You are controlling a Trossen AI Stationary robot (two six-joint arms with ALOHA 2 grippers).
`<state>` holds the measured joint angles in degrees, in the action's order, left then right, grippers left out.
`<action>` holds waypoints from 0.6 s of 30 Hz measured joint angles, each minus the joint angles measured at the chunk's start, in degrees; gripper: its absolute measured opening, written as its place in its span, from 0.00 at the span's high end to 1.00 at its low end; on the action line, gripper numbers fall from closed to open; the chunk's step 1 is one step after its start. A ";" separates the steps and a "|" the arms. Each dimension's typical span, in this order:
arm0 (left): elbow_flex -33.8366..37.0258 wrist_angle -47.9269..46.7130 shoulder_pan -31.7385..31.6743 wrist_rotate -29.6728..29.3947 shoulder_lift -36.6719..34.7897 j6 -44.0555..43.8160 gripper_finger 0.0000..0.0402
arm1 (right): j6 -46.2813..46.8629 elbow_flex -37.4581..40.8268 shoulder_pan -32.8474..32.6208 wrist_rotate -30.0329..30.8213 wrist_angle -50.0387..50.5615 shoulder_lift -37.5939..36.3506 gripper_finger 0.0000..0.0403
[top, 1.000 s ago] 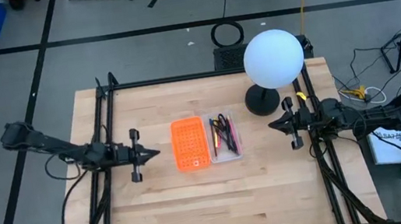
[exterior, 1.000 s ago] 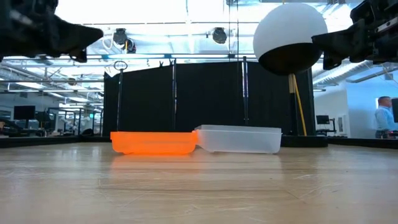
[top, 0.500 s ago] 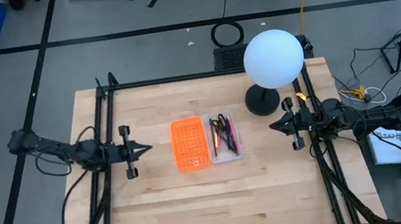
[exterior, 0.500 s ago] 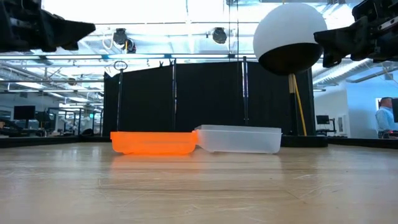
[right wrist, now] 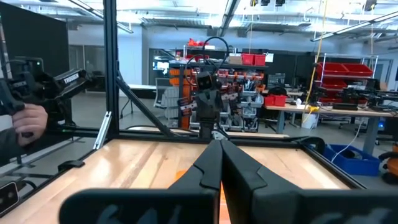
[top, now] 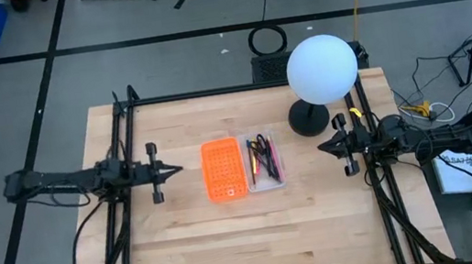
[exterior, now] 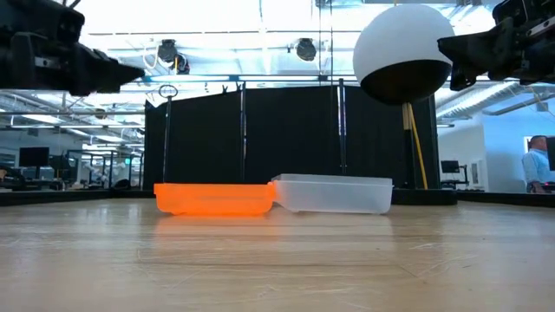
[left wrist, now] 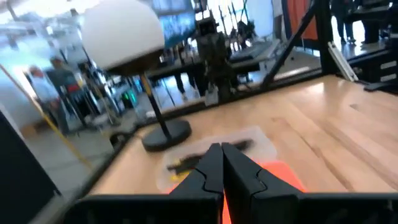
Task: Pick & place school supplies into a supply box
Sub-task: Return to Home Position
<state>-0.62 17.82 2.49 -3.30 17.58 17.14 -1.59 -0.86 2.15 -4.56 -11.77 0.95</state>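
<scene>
School supplies (black, yellow and reddish pens) lie in the clear half of the supply box. The box sits open and flat near the middle of the table. We see the left gripper hovering above the table beside the orange half, apart from it, its fingers pressed together and holding nothing. The right gripper hangs on the opposite side, near the base of the white globe lamp — its fingers are likewise pressed together, empty.
</scene>
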 joint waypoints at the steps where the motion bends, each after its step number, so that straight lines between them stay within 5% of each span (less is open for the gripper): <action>1: 0.00 0.57 0.01 0.11 -0.77 1.05 0.99 | -0.11 0.00 0.00 0.00 0.00 0.00 1.00; 8: 0.00 1.37 -1.98 4.03 -8.87 7.28 0.98 | -0.26 0.00 0.00 -0.01 0.00 0.00 1.00; 14: -0.02 -8.96 -7.04 12.93 -13.24 2.17 0.98 | 0.32 0.00 0.00 -0.05 2.80 0.00 1.00; 18: 0.00 -14.58 -8.07 13.61 -13.38 -1.78 0.99 | 0.72 0.00 0.00 0.22 8.50 0.04 1.00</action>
<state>-0.62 3.23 -5.58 10.30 4.20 15.36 -0.87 -0.86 2.15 -4.34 -3.27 0.99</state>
